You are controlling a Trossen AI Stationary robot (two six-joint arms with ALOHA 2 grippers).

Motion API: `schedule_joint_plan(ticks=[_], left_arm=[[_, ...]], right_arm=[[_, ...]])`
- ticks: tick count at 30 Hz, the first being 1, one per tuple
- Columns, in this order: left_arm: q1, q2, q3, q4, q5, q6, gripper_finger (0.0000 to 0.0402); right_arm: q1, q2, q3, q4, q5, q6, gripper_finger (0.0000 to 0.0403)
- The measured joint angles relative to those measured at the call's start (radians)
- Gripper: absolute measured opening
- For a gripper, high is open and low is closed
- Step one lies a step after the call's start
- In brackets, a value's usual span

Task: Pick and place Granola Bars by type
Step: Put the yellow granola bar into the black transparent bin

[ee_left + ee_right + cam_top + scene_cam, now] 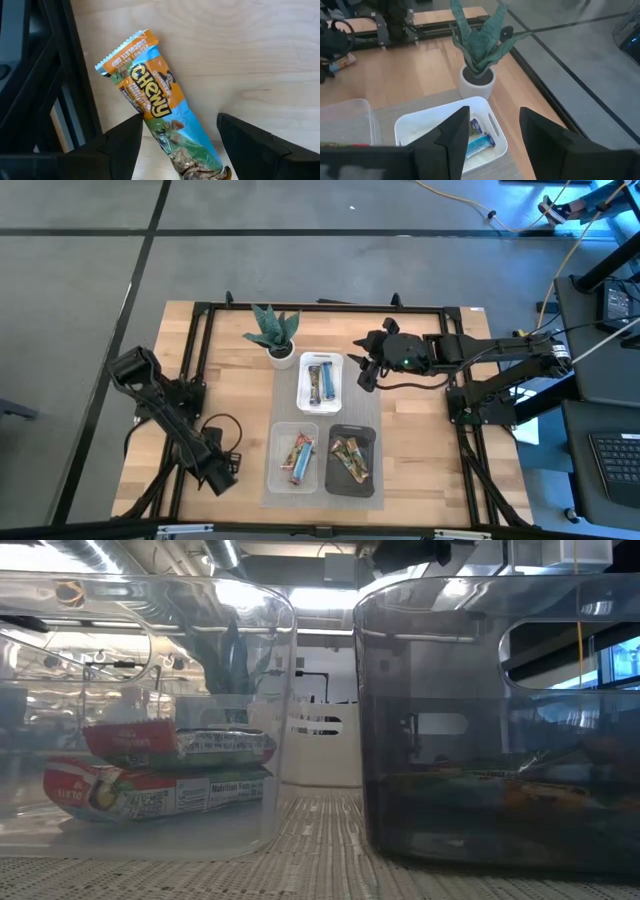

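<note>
The left end effector (177,145) is hovering wide open over a loose bar (157,102) lying on the table (420,430), well left of the clear tray (277,465). The bar's long axis is running between the fingers (120,145), slightly askew. The right end effector (492,132), narrowly open and empty, is waiting beside the white tray (304,393), far from that bar.

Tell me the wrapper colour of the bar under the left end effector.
Orange and blue bar, clearest in the left wrist view.

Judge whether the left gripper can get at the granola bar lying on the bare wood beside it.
Probably yes: the left gripper is open with its fingers either side of the granola bar, and nothing lies between them on the wooden table.
</note>
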Motion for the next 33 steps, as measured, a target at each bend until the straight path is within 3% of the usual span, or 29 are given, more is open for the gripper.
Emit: schedule_joint_plan(ticks=[10, 21, 30, 33], left_arm=[[-0.017, 0.011, 0.0, -0.001, -0.064, 0.037, 0.0253], [-0.018, 0.016, 0.016, -0.017, -0.123, 0.253, 0.0253], [-0.018, 0.019, 0.02, -0.017, -0.124, 0.034, 0.0253], [-0.017, 0.019, 0.02, -0.017, -0.128, 0.024, 0.0253]], right_arm=[[0.0, 0.0, 0.0, 0.048, 0.0, -0.001, 0.0177], [0.0, 0.0, 0.0, 0.055, 0.0, 0.0, 0.0177], [0.0, 0.0, 0.0, 0.055, 0.0, 0.025, 0.0177], [0.0, 0.0, 0.0, 0.055, 0.0, 0.026, 0.0177]])
